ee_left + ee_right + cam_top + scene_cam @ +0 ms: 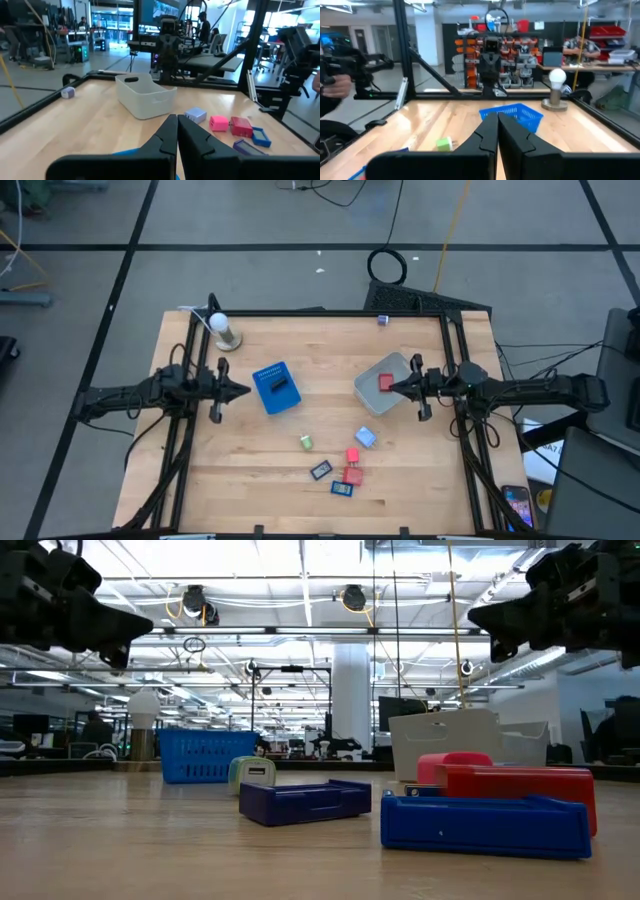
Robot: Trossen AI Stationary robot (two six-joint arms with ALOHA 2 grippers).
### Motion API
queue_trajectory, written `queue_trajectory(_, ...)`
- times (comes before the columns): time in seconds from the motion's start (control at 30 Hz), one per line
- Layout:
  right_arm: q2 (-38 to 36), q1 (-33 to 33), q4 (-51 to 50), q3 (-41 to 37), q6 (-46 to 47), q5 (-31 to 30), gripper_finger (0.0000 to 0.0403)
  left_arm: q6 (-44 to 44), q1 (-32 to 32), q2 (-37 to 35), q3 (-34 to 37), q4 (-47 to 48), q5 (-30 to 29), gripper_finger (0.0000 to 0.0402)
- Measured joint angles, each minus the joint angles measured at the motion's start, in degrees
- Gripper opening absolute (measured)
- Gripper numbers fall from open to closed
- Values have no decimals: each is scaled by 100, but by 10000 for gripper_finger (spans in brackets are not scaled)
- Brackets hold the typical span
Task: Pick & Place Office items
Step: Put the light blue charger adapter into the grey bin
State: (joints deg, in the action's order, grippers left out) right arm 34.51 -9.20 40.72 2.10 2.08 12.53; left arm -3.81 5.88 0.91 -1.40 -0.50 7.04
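Note:
The office items lie loose on the near middle of the table: a green bit (306, 442), a light-blue block (365, 437), two red blocks (352, 455) (352, 475) and two dark flat rectangles (321, 470) (342, 488). Another red piece (384, 382) lies inside the clear tub (372, 396). My left gripper (245, 390) hovers shut just left of the blue tray (277, 388). My right gripper (392, 387) hovers shut over the tub's right side. Both point level at each other and hold nothing.
A white ball on a stand (222, 330) is at the far left corner, and a small bluish piece (383, 320) sits at the far edge. A dark frame (190, 360) runs round the table. Bare wood lies near the front left.

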Motion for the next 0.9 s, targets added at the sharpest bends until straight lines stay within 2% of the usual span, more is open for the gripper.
queue_trajectory(0.07, 121, 83, -242, 217, -104, -228, 4, -106, 1, 53, -1, 0, -2, 15)
queue_trajectory(0.37, 1234, 1191, -3039, 1972, -968, -1571, 4, -392, 1, 133, 1, 1, -4, 2)
queue_trajectory(0.47, 1605, 1456, -3135, 2541, -1016, -1852, 4, -424, 1, 133, 1, 1, -2, 4)
queue_trajectory(0.63, 2220, 1616, -3565, 3257, -978, -1975, 10, -443, 1, 133, 1, 1, 2, 18)
queue_trajectory(0.8, 2808, 1820, -4538, 4101, -1015, -2602, 51, -444, 3, 133, 1, 1, 1, 10)
queue_trajectory(0.9, 3204, 1882, -5402, 4712, -704, -2603, 87, -451, 3, 133, 1, 1, 1, 3)
